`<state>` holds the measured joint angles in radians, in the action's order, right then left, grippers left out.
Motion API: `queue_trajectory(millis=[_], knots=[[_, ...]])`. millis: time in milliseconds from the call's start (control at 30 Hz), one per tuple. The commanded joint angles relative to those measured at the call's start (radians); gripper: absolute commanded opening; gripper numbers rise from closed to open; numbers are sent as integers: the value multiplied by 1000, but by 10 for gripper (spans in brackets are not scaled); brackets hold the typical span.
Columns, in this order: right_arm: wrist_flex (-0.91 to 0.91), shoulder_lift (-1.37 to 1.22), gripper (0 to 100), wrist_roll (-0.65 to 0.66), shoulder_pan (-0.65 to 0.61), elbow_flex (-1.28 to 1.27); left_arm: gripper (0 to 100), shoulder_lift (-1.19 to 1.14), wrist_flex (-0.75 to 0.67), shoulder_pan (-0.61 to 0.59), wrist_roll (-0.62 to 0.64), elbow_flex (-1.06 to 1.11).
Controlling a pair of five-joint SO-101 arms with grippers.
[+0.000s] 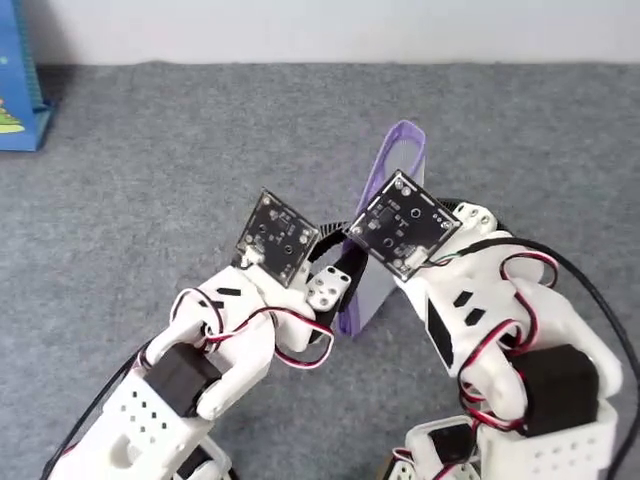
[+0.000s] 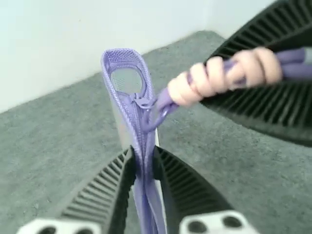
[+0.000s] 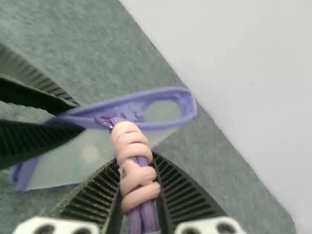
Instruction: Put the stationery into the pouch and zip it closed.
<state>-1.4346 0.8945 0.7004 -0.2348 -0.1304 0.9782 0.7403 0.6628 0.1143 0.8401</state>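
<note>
A purple-edged clear pouch is held up above the grey carpet between the two arms. In the left wrist view my left gripper is shut on the pouch's zipper edge. The far end of the pouch gapes open past the slider. My right gripper is shut on the pink and purple zipper pull cord, which runs to the slider. That cord also shows in the left wrist view, held by the right fingers.
A blue box stands at the far left edge of the carpet by the white wall. Open grey carpet lies to the left and right of the pouch.
</note>
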Motion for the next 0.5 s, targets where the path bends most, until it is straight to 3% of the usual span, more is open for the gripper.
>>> queue_trajectory(millis=[0,300,467], knots=[[74,12,9,-3,88,6,9,3,-21,-8,-25,13],[427,-56,9,58,306,-176,9,103,61,-101,-32,39],[595,-136,9,58,343,-224,9,236,127,-44,-84,94]])
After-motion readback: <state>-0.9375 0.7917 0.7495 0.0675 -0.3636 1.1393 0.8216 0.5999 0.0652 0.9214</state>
